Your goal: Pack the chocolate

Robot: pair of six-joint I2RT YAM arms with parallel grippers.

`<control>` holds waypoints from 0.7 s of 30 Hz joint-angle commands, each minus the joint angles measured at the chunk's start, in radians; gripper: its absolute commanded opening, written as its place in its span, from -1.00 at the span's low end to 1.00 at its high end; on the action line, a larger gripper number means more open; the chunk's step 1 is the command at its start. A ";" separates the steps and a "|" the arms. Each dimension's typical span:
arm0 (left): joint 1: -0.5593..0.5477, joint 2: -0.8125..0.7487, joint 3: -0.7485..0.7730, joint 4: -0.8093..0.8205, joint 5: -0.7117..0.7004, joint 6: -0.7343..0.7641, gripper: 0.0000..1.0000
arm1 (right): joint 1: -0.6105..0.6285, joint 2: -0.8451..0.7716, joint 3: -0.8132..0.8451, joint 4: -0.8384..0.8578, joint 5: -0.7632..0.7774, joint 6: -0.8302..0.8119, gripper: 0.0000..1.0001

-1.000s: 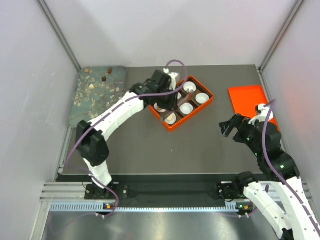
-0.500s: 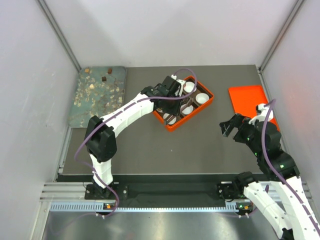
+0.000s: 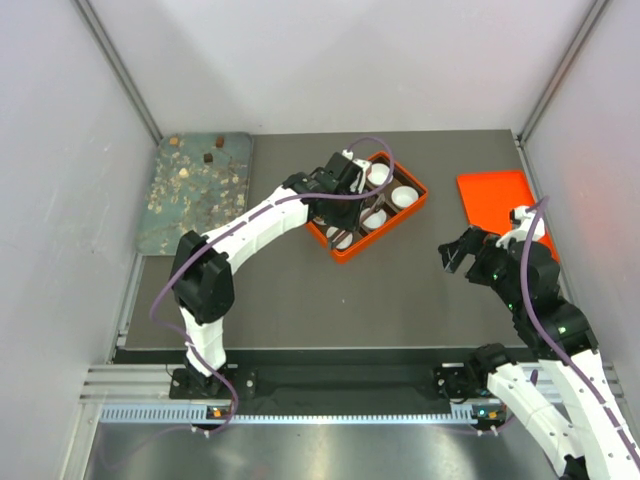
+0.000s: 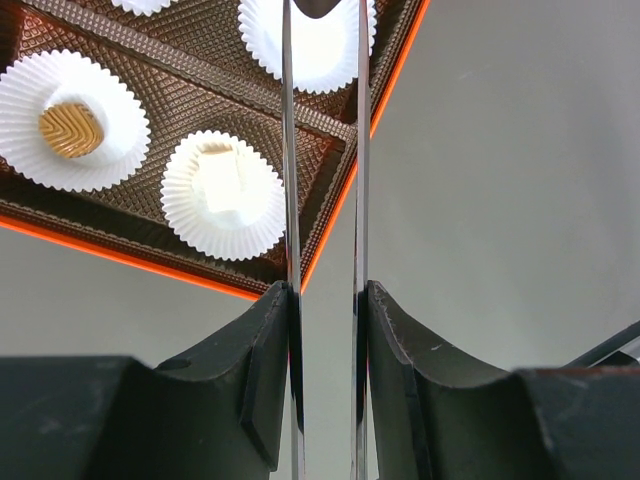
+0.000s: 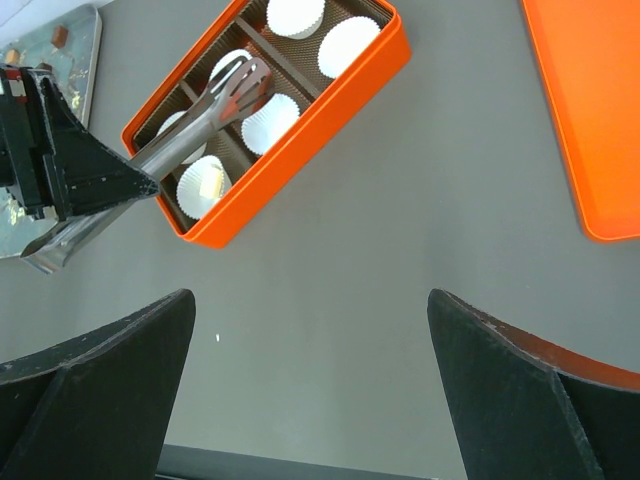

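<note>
My left gripper [image 3: 345,185] is shut on thin metal tongs [image 4: 288,150] and holds them over the orange box [image 3: 345,252] of white paper cups. In the left wrist view one cup holds a tan chocolate [image 4: 70,128] and another a cream-white chocolate [image 4: 222,180]. A dark shape sits between the tong tips at the top edge; I cannot tell what it is. In the right wrist view the tongs [image 5: 200,125] end above a cup. More chocolate lumps [image 3: 207,157] lie on the mottled tray [image 3: 190,200]. My right gripper [image 3: 458,255] is open and empty, right of the box.
An orange lid [image 3: 505,205] lies flat at the right edge of the dark mat, also in the right wrist view [image 5: 590,110]. Grey walls close in the left, back and right. The box rim [image 5: 300,130] stands between my two grippers.
The left arm has come down, lowering the tongs over the orange box, then slowed. The right arm has hardly moved.
</note>
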 commanded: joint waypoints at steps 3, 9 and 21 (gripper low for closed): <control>0.001 0.011 -0.003 -0.001 -0.006 0.015 -0.30 | 0.010 0.008 0.055 0.023 0.007 0.001 0.99; 0.000 0.017 -0.013 0.001 -0.015 0.015 -0.26 | 0.010 0.016 0.051 0.033 0.003 0.001 1.00; 0.000 0.025 -0.007 0.002 -0.009 0.021 -0.13 | 0.010 0.017 0.034 0.047 -0.003 0.007 0.99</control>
